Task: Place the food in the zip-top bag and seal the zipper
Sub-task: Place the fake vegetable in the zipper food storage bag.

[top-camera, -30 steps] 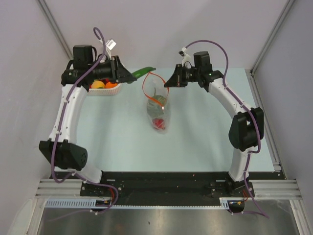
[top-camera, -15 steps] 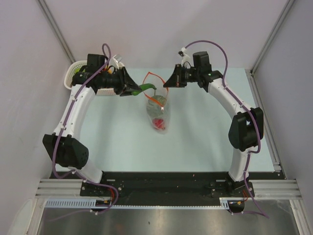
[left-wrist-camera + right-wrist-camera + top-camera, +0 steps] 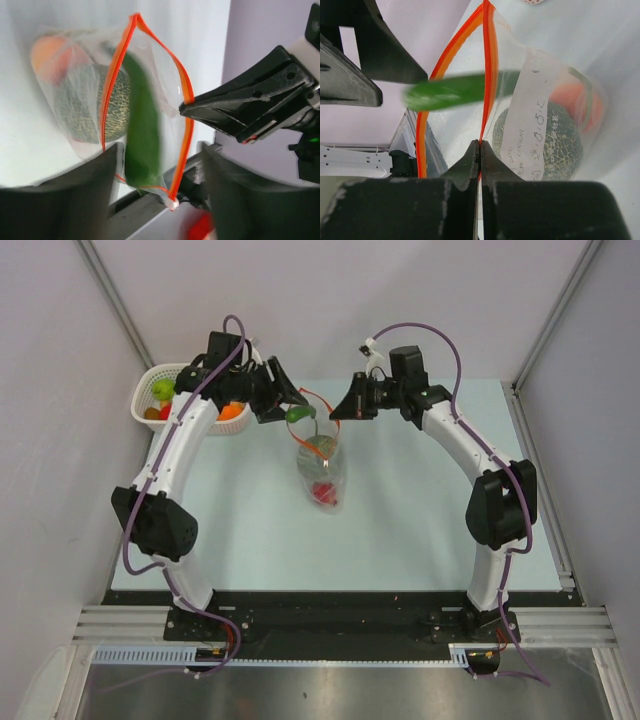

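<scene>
The zip-top bag lies mid-table with its mouth lifted and open. It holds a netted green melon and an orange-red piece. My right gripper is shut on the orange zipper strip and holds that side of the mouth up. My left gripper is open, just above the mouth. A long green vegetable sits blurred between its spread fingers, touching neither, inside the orange rim. The vegetable also shows across the mouth in the right wrist view. The white slider end hangs at the near corner.
A white lattice basket stands at the back left behind my left arm, with green and orange toy food in it. Grey walls close in at the back and both sides.
My left arm swung right from the basket to the bag mouth with the green vegetable, and its jaws have opened. The right gripper has stayed on the zipper strip.
</scene>
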Tool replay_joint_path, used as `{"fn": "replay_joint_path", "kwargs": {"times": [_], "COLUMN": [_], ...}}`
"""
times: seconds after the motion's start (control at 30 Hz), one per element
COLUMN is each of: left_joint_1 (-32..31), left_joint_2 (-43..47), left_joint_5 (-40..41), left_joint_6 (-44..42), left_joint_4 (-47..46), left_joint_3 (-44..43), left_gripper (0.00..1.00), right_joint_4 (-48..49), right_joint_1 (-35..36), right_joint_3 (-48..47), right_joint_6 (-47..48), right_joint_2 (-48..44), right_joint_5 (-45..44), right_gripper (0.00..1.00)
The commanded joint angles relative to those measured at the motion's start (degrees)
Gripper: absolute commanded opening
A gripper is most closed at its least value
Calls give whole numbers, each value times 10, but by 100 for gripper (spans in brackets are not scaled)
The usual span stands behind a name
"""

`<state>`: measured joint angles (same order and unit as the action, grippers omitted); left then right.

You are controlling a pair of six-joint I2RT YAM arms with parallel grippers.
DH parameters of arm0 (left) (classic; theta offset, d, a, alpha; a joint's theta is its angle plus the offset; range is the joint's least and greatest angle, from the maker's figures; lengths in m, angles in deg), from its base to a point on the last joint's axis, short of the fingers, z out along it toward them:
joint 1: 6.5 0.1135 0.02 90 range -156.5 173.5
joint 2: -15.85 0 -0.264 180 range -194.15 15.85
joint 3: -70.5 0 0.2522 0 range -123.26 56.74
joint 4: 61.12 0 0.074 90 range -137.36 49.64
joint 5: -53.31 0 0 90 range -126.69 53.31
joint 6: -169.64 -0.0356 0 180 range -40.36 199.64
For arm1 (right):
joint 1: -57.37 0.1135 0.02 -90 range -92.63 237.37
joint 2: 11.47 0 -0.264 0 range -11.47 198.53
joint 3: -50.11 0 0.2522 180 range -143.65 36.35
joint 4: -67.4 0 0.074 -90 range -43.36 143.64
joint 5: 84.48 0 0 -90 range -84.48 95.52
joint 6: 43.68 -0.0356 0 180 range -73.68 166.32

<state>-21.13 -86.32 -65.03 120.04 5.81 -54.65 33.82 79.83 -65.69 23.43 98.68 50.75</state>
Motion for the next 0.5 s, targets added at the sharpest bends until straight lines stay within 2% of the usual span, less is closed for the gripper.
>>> {"fn": "replay_joint_path", "kwargs": {"times": [0.0,0.03,0.13,0.27,0.33,0.4,0.47], "left_joint_1": [-1,0,16,85,119,169,210], "left_joint_2": [5,10,29,54,46,27,14], "left_joint_5": [20,25,21,10,13,63,73], "left_joint_6": [13,9,7,-14,-72,-121,-151], "left_joint_4": [-42,-52,-107,-192,-227,-234,-255], "left_joint_3": [-65,-66,-59,-8,-2,-7,0], "left_gripper": [94,100,100,100,100,100,100], "right_joint_4": [20,17,16,15,18,19,20], "right_joint_1": [4,3,-1,-14,-16,-18,-20], "right_joint_3": [-14,-16,-16,-16,-18,-18,-18], "right_joint_6": [9,12,12,11,10,10,10], "right_joint_2": [-23,-22,-21,-17,-14,-13,-9], "right_joint_5": [-4,-4,1,8,13,17,21], "right_gripper": [0,0,0,0,0,0,0]}}
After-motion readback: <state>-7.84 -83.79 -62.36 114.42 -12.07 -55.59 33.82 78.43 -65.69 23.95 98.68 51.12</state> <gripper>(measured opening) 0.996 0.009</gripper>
